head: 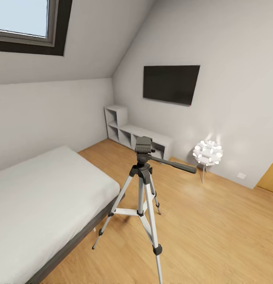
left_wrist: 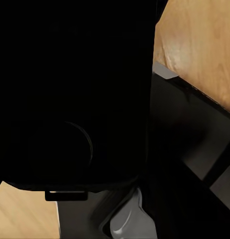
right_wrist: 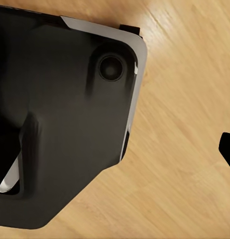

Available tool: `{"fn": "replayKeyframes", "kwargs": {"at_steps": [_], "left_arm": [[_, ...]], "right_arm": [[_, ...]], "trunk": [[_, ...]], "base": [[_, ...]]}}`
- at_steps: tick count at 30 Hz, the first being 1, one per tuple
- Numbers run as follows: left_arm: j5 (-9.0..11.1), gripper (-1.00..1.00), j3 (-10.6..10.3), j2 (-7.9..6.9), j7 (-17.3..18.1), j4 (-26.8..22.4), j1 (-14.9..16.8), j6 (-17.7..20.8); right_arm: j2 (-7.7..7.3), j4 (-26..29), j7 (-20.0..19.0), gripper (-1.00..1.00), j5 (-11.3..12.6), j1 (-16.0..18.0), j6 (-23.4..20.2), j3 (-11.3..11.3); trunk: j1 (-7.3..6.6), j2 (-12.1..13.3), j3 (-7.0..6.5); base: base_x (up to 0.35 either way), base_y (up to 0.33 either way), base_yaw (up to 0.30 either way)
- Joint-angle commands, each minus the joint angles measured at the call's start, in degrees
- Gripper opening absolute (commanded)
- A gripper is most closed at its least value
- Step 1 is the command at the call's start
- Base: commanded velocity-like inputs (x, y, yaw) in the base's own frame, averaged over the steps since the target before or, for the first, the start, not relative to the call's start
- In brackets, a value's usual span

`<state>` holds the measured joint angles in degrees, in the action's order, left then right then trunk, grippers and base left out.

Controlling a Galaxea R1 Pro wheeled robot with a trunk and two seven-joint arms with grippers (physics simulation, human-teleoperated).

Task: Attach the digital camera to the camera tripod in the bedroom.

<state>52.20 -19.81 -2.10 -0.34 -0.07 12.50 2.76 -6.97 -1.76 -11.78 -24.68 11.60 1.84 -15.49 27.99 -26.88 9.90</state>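
The camera tripod (head: 143,197) is planted pretty much dead center of the head view, standing upright on the light wood plank floor (head: 215,228). Its three silver legs are splayed out, with black joints and feet, and one leg runs off the bottom edge of the frame. The black head (head: 144,148) is seen on top with nothing mounted on it, and the long black pan handle (head: 174,165) is stuck out toward the right, angled slightly down.

To the left of the tripod, the bed (head: 42,205) with its white mattress takes up the lower left of the frame; the tripod's nearest foot is placed just beside the bed's dark grey base. Behind the tripod, a low pale grey cube shelf (head: 128,132) is set against the wall in the middle of the frame. Above it, a black TV (head: 171,84) is mounted on the wall, upper center-right. A glowing white ball-shaped lamp (head: 208,153) is stood right of center near the wall. A dark-framed skylight (head: 28,23) is caught in the upper left corner.

In both wrist views, dark robot bodywork is seen close up over wood floor. Whether either gripper is apart or together can't be told from these.
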Motion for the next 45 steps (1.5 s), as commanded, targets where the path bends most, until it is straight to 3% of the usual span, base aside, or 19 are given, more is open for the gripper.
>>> {"fn": "replayKeyframes", "kwargs": {"at_steps": [1,45], "left_arm": [[0.36,-1.00,-0.50,-0.01,-0.10,-0.02,0.03,0.23],[0.45,-1.00,-0.50,-0.01,-0.10,-0.02,0.00,0.23]], "right_arm": [[-0.04,-0.17,-0.09,1.00,-0.46,0.09,0.19,-0.47],[-0.06,-0.17,-0.08,1.00,-0.55,0.09,0.22,-0.42]], "trunk": [[0.02,-0.10,0.19],[0.02,-0.10,4.29]], "base": [[0.000,0.000,0.000],[0.000,0.000,0.000]]}}
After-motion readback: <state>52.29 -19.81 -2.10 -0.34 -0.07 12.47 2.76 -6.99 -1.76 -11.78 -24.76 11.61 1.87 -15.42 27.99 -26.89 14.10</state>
